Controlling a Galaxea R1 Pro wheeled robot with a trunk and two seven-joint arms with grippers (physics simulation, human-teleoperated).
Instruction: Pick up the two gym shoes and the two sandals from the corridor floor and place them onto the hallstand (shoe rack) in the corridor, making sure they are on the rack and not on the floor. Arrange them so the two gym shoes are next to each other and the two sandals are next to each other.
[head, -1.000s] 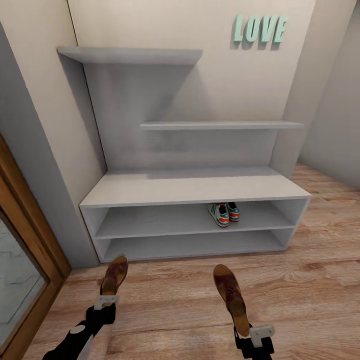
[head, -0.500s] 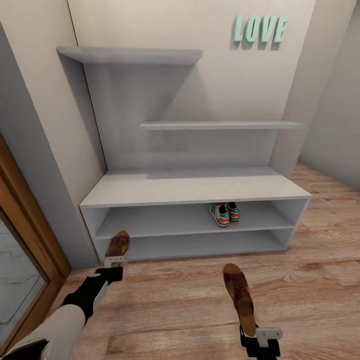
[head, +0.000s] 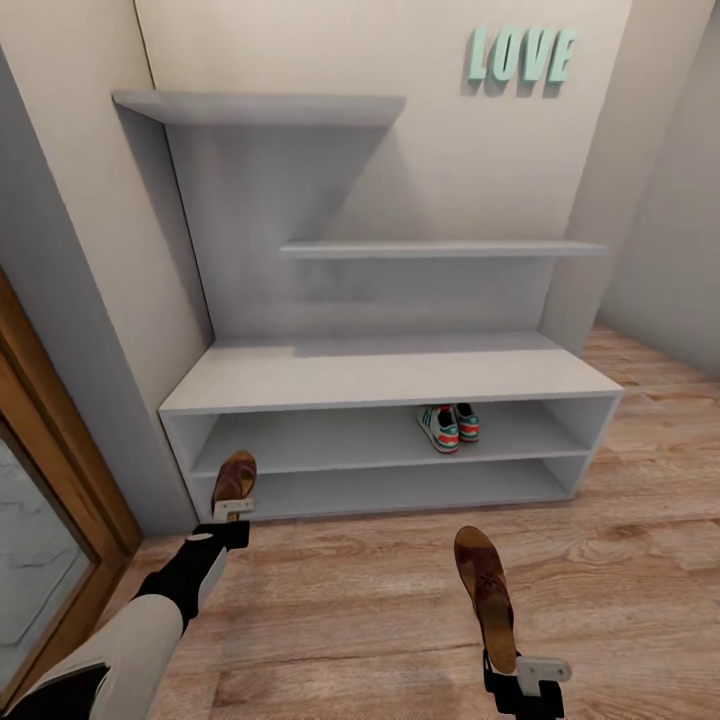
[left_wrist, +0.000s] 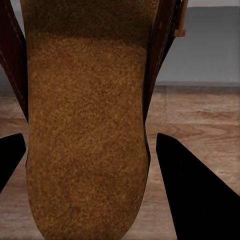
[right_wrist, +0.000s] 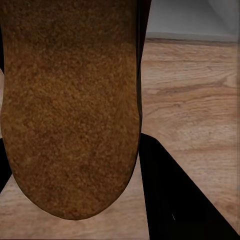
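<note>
L gripper (head: 232, 511) is clamped on the heel end of one sandal (head: 234, 477), toe pointing straight at the rack (head: 385, 372), right at the mouth of the lower-left shelf. In the L wrist cam the tan footbed (left_wrist: 85, 125) runs out ahead between the two dark fingers (left_wrist: 197, 195), so I've got it by the back, which lets me slide it in toe-first w/o the claw fouling the shelf edge.

R gripper (head: 522, 678) is closed on the other sandal (head: 485, 595) the same way, heel in the jaws, toe fwd, held low over the floor (head: 620, 560) and well short of the rack. R wrist cam gives the same picture: footbed (right_wrist: 70, 105) sticking out, planks underneath. I'm parking that one while the left goes in; my guess is two arms reaching at once would crowd the opening.

Sneakers (head: 449, 426) are already in, side by side on the upper open shelf, right of centre. So that half reads done.

Plan as I see it: L sandal onto a shelf, then R one snug beside it. Risk is a tilted drop or the pair ending up apart.
</note>
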